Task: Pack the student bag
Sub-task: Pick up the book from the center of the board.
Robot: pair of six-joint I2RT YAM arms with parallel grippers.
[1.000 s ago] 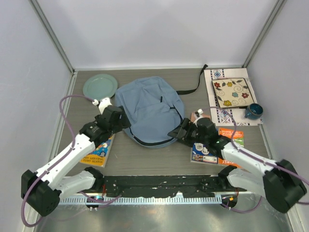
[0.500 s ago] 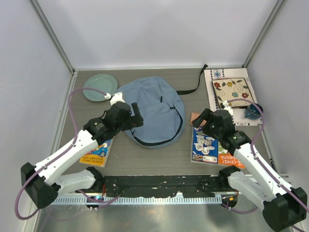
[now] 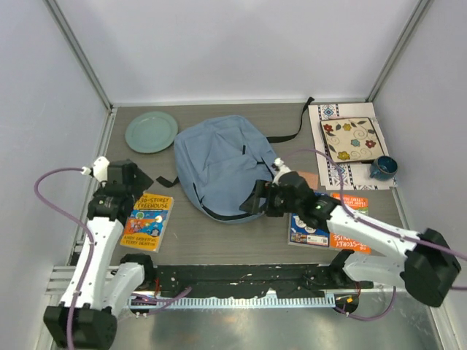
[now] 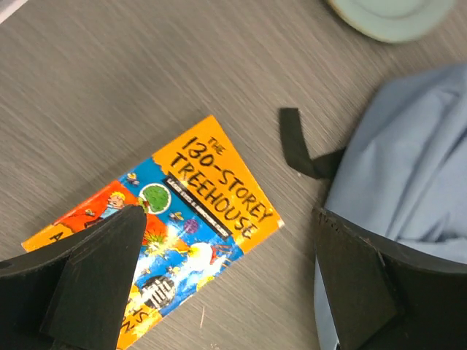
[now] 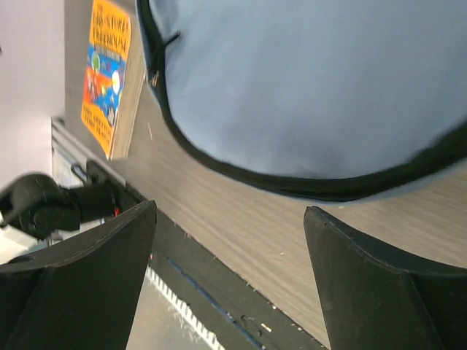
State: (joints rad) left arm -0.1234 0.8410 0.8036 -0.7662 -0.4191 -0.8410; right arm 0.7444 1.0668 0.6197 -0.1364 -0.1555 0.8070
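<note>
Left end effector (image 3: 133,177) wide open, empty, pointing down, elbow up. Right end effector (image 3: 257,203) open, empty, reaching low toward centre.

Bright, even lighting, soft shadows; wrist views slightly blurred.

Open on bare table (image 3: 226,237) near of the student bag (image 3: 222,157), between orange book (image 3: 148,221) left and two books (image 3: 299,233) right. Blocked far left by plate (image 3: 151,132), far right by tray (image 3: 352,140) and mug (image 3: 382,168).
</note>
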